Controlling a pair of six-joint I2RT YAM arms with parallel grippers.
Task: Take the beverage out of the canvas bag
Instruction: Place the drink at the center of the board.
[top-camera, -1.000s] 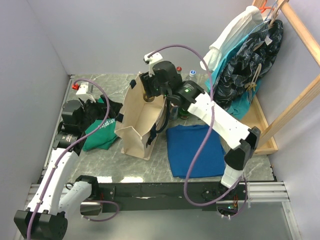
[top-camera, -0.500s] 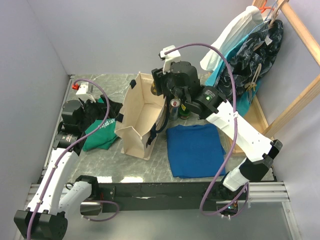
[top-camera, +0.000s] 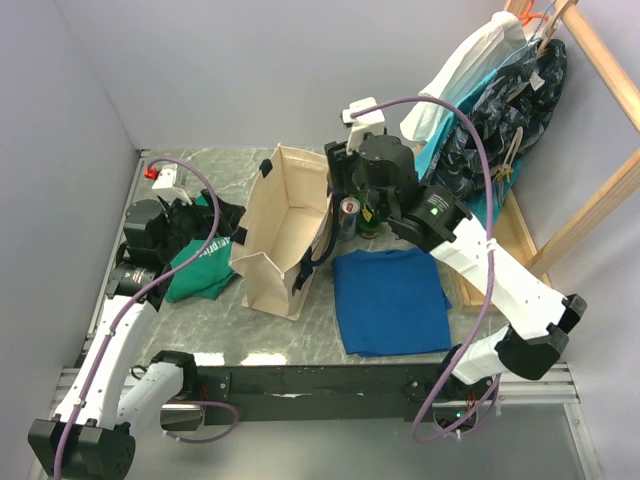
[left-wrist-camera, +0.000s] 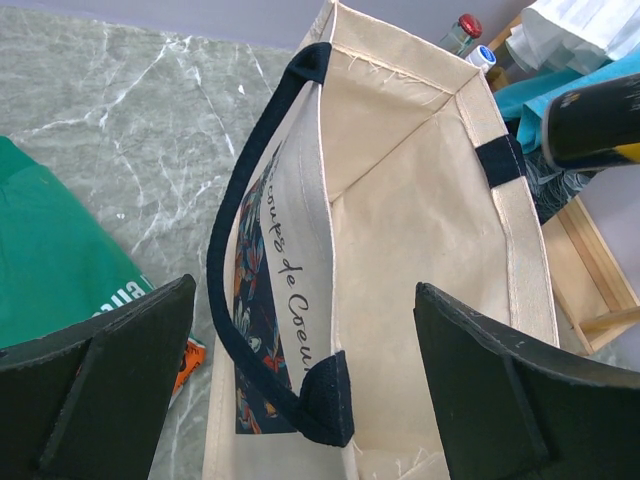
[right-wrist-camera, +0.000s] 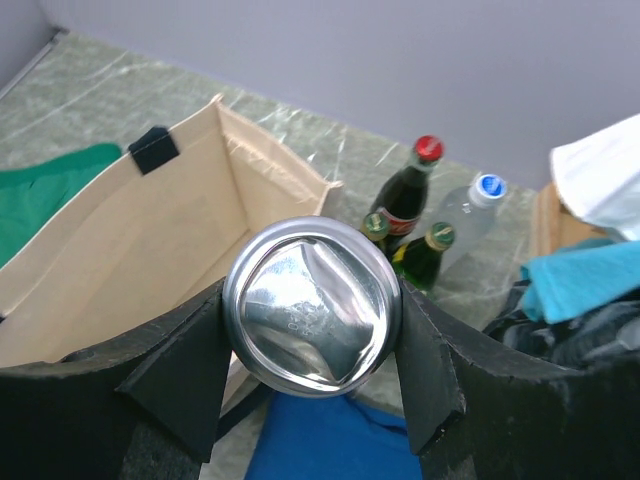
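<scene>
The cream canvas bag (top-camera: 285, 230) with navy handles stands open mid-table, and the part of its inside that shows (left-wrist-camera: 420, 250) holds nothing. My right gripper (right-wrist-camera: 310, 305) is shut on the beverage, a can (right-wrist-camera: 310, 305) whose dented silver base faces the wrist camera. It hangs just right of the bag's far rim (right-wrist-camera: 150, 230). In the left wrist view the can's black-and-yellow side (left-wrist-camera: 600, 120) shows at the upper right. My left gripper (left-wrist-camera: 305, 300) is open, left of the bag, with a navy handle (left-wrist-camera: 240, 260) seen between its fingers, untouched.
A cola bottle (right-wrist-camera: 405, 195), green bottles (right-wrist-camera: 425, 255) and a water bottle (right-wrist-camera: 470, 210) stand right of the bag, with another can (top-camera: 349, 207). A blue cloth (top-camera: 390, 300) lies front right, a green cloth (top-camera: 200, 265) at left. A wooden rack (top-camera: 590, 200) with hanging clothes (top-camera: 500, 110) fills the right.
The right gripper has lifted out of the bag with the can and swung right past the far rim. The left arm has stayed still.
</scene>
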